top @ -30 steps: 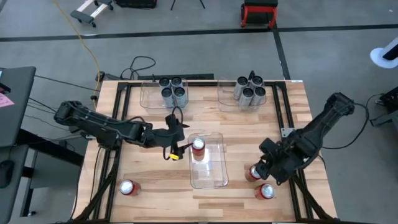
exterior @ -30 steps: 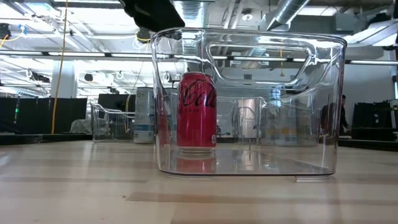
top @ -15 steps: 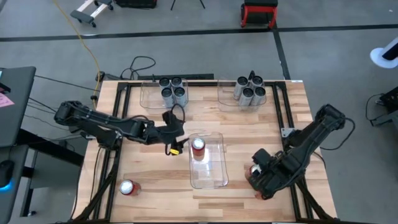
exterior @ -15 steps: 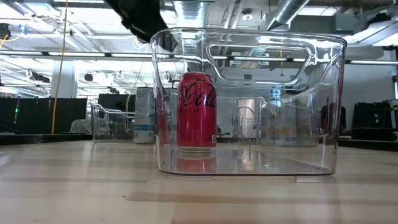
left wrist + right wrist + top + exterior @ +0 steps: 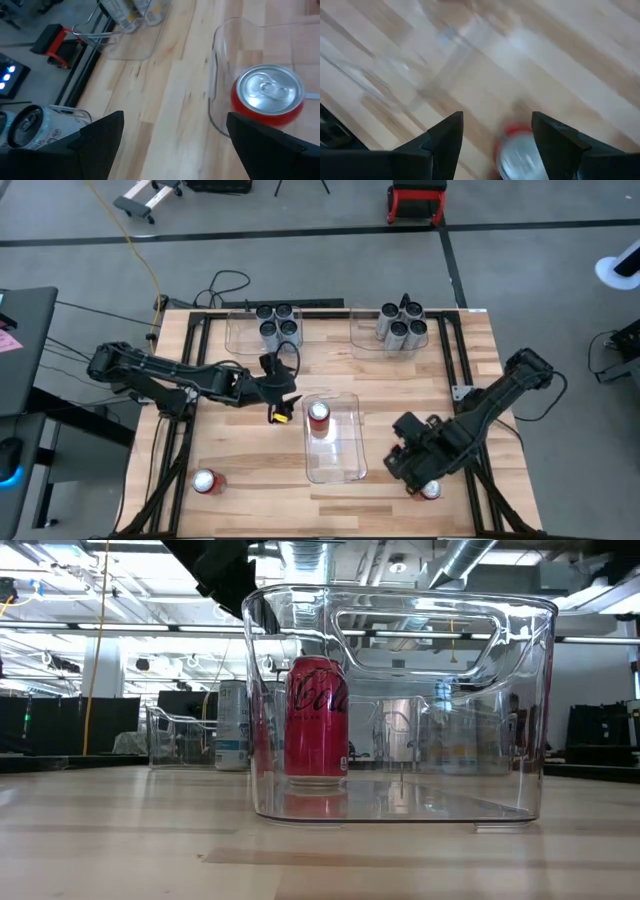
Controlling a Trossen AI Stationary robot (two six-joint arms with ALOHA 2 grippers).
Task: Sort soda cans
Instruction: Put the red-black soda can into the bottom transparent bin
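A red can (image 5: 318, 414) stands upright in the clear middle bin (image 5: 345, 465), also seen in the low view as the red can (image 5: 316, 718). My left gripper (image 5: 281, 400) hovers open just left of that bin; in its wrist view the left gripper (image 5: 172, 145) sees the can's silver top (image 5: 270, 90) ahead. My right gripper (image 5: 406, 465) is open and well above the table right of the bin. A blurred red can (image 5: 516, 150) shows between its fingers. Another red can (image 5: 431, 490) peeks out beside it. A third red can (image 5: 205, 482) stands near the left corner.
Two clear bins stand at the far edge: each holds several silver cans (image 5: 402, 326). Black frame rails (image 5: 190, 360) run along the table's sides. Bare wood lies between the middle bin and the far bins.
My right gripper has swung toward the table's near edge, and now covers one of the two red cans on the right. My left gripper has drawn back a little from the middle bin toward the far edge. The can in the bin has stayed still.
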